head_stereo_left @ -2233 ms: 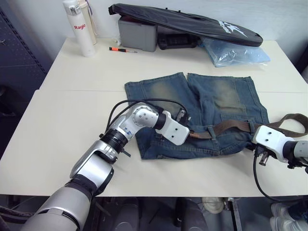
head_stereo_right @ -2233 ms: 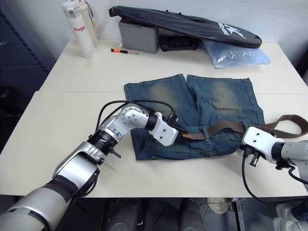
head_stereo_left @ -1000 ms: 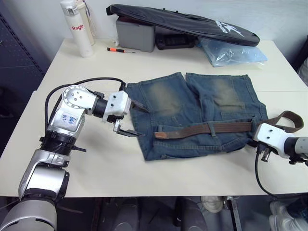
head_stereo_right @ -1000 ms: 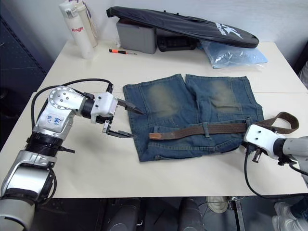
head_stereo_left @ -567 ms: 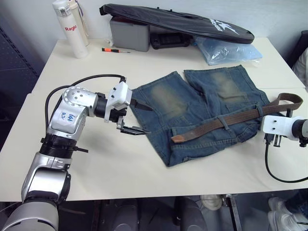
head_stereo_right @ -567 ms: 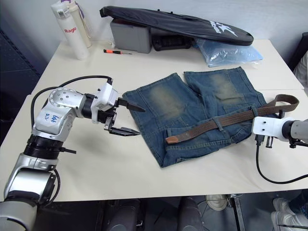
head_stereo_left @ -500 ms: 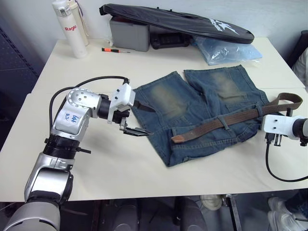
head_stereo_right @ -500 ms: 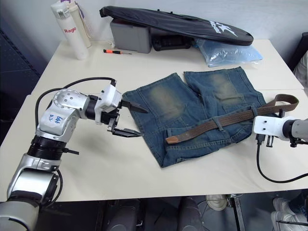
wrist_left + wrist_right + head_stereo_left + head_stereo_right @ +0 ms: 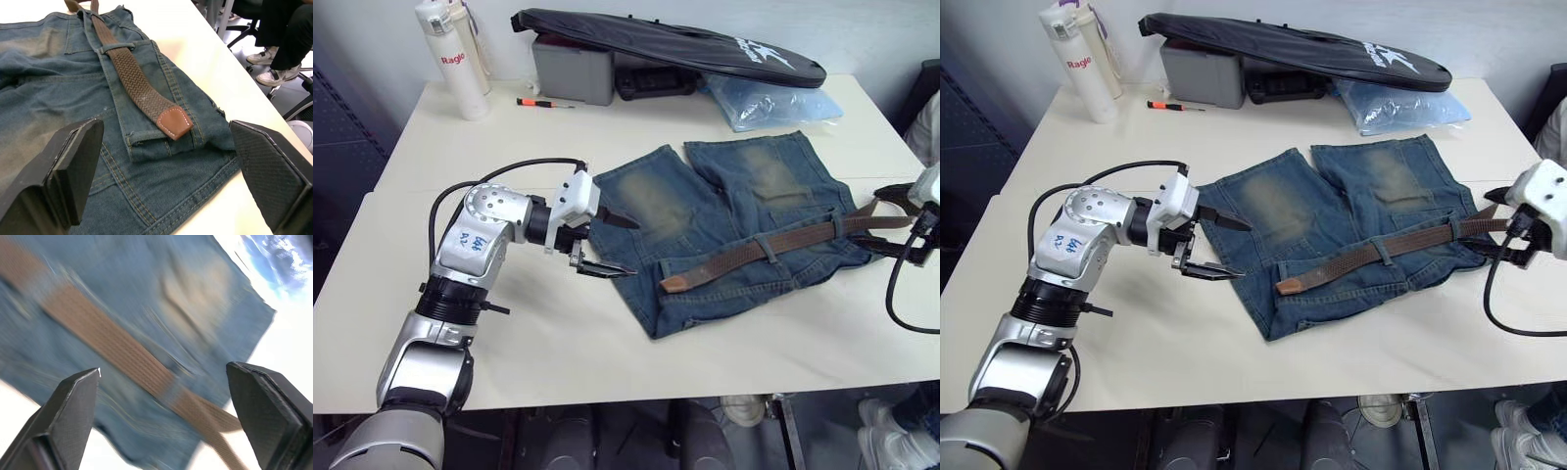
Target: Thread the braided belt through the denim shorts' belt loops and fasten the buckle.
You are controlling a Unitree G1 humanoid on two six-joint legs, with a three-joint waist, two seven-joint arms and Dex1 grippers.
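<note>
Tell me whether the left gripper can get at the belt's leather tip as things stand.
Probably yes: the left gripper is open beside the denim shorts, and the leather tip of the braided belt lies uncovered on top.

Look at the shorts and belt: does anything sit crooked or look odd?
Yes. The shorts lie skewed on the table, and the belt runs across them at a slant. Its leather tip lies loose on the denim.

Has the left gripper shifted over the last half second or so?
Hardly. The left gripper has barely moved beside the denim shorts, its open jaws still at the shorts' edge, near the braided belt tip, judged against the white bottle.
</note>
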